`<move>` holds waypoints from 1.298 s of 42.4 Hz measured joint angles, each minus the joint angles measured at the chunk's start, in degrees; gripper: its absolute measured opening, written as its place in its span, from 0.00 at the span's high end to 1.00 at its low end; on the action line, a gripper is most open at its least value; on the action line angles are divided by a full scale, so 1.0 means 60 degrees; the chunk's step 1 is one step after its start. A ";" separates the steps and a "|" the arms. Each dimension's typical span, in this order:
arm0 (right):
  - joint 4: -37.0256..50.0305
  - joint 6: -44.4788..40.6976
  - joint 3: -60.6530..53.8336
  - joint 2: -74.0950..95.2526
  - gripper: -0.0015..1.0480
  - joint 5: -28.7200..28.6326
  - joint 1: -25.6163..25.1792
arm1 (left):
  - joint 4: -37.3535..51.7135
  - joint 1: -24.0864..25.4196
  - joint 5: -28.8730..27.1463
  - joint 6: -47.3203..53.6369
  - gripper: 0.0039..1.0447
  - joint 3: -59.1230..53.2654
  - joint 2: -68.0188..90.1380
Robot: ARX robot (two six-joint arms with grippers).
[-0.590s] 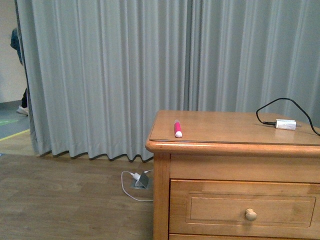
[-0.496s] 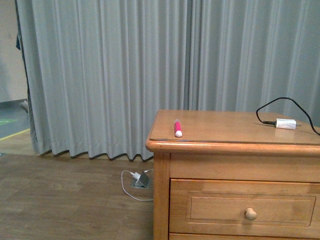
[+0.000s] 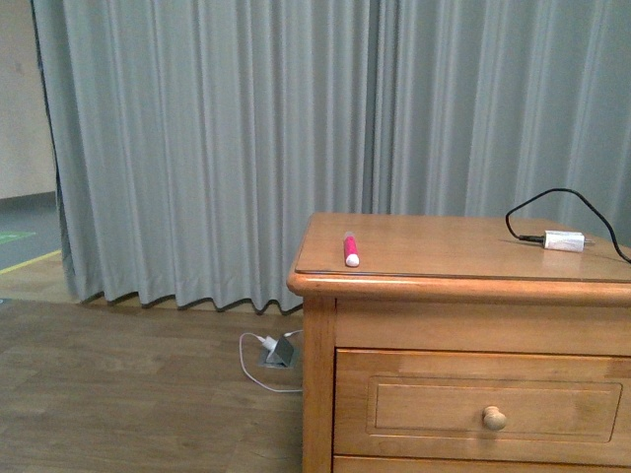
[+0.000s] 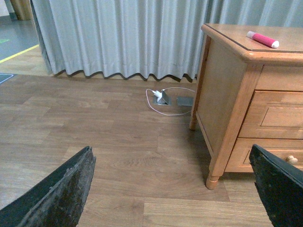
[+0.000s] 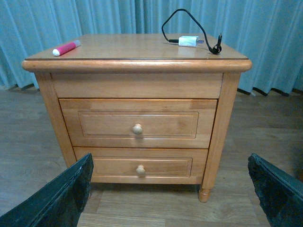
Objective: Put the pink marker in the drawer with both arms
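i see the pink marker (image 3: 350, 250) flat near the front-left corner of the nightstand top (image 3: 444, 251), long axis front to back, white cap toward the front edge. the drawer (image 3: 493, 409) is closed, contents hidden. left gripper (image 4: 170, 149) and right gripper (image 5: 170, 156) gape wide, empty.

Grey curtain (image 3: 246, 148), white box w/ cable (image 3: 564, 239) (black)

The marker (image 3: 349, 250) was bright pink (its cap end white), the drawer (image 3: 434, 409) honey-coloured wood, the curtain (image 3: 246, 148) plain grey.
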 joint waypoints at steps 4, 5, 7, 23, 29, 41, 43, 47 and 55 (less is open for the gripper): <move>0.0004 0.0000 0.0000 0.0000 0.08 0.0000 0.0000 | 0.0000 0.0000 0.0000 0.0000 0.06 0.0000 0.0000; 0.0000 0.0000 0.0000 0.0000 0.08 0.0000 0.0000 | 0.0000 0.0000 0.0000 0.0000 0.06 0.0000 0.0000; 0.0000 0.0000 0.0000 0.0000 0.08 0.0000 0.0000 | 0.0000 0.0000 0.0000 0.0000 0.06 0.0000 0.0000; -0.2109 0.0805 0.0849 0.1213 0.08 -0.0481 -0.0120 | 0.0000 0.0000 0.0000 0.0000 0.06 0.0000 0.0000; -0.1847 0.1424 0.1326 0.3486 0.08 -0.0426 0.0248 | 0.0000 0.0000 0.0000 0.0000 0.06 0.0000 -0.0004; 0.3526 0.1566 0.2922 1.0218 0.08 0.0324 0.1370 | 0.0000 0.0000 0.0000 0.0000 0.06 0.0000 0.0000; 0.4135 0.1585 0.3206 1.1129 0.08 0.0397 0.1468 | 0.0000 0.0000 0.0000 0.0000 0.06 0.0000 -0.0004; 0.5093 0.1555 0.3887 1.2823 0.08 0.0739 0.1687 | 0.0000 0.0000 0.0000 0.0000 0.06 0.0000 0.0000; 0.6663 0.1515 0.5920 1.6666 0.08 0.1479 0.2109 | 0.0000 0.0000 0.0000 0.0000 0.06 0.0000 0.0000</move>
